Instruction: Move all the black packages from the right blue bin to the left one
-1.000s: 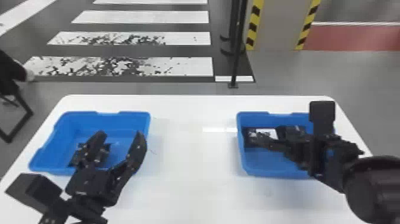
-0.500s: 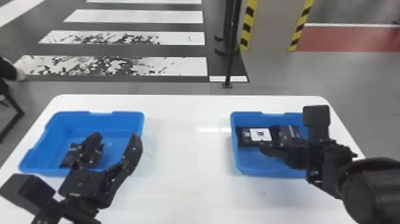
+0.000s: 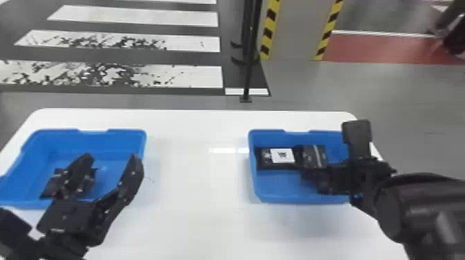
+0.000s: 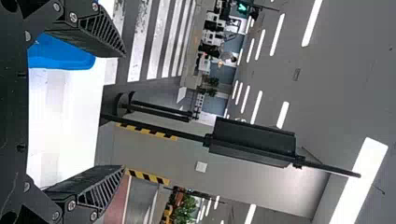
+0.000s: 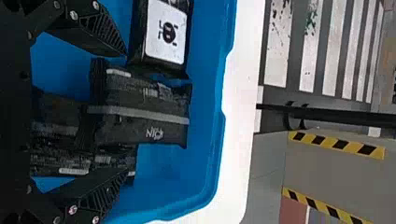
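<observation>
Two blue bins [image 3: 297, 198] on one table [image 3: 193, 207] hold at least four black packages [image 5: 140, 130].

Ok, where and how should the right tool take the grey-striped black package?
I'd come from above and pinch the striped package across its middle, side to side: the open right tool straddles it, and the stripe runs forward between. Its near end seems to overlap other packages; the labelled package crowds its left side.

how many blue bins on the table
2: the left blue bin on the left side of the white table, and the right blue bin on its right side, with black packages inside.
</observation>
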{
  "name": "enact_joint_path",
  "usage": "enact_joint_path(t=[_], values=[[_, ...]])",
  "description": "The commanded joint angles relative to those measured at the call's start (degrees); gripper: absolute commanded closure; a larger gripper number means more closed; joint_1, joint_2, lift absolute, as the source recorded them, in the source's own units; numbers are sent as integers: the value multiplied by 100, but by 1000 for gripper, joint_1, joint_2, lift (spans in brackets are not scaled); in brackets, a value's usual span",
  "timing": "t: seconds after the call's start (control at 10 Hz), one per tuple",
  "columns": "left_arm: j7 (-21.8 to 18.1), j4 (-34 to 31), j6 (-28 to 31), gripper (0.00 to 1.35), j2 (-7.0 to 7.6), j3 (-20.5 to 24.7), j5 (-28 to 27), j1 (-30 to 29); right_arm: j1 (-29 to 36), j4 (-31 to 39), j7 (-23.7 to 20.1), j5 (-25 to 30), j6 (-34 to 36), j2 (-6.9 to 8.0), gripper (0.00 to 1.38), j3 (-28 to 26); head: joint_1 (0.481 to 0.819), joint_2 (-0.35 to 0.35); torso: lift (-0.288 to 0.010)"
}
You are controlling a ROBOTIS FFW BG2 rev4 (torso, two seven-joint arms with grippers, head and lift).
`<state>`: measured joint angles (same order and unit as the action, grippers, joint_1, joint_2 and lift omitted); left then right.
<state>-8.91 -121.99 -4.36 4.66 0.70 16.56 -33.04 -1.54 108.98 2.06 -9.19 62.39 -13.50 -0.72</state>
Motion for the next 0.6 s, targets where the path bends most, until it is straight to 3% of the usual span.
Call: enact_joint_path(t=[0.0, 0.3, 0.5], values=[[-6, 0, -14, 196, 0, 10, -11, -1, -155, -246, -4, 97, 4, -30, 162, -8, 695, -111, -140], [-6, 0, -28, 196, 0, 10, -22, -1, -226, -415, -4, 62, -52, -21, 168, 3, 695, -127, -140], [-6, 0, -14, 196, 0, 21, -45, -1, -324, -654, -127, 62, -136, -21, 315, 3, 695, -126, -140]])
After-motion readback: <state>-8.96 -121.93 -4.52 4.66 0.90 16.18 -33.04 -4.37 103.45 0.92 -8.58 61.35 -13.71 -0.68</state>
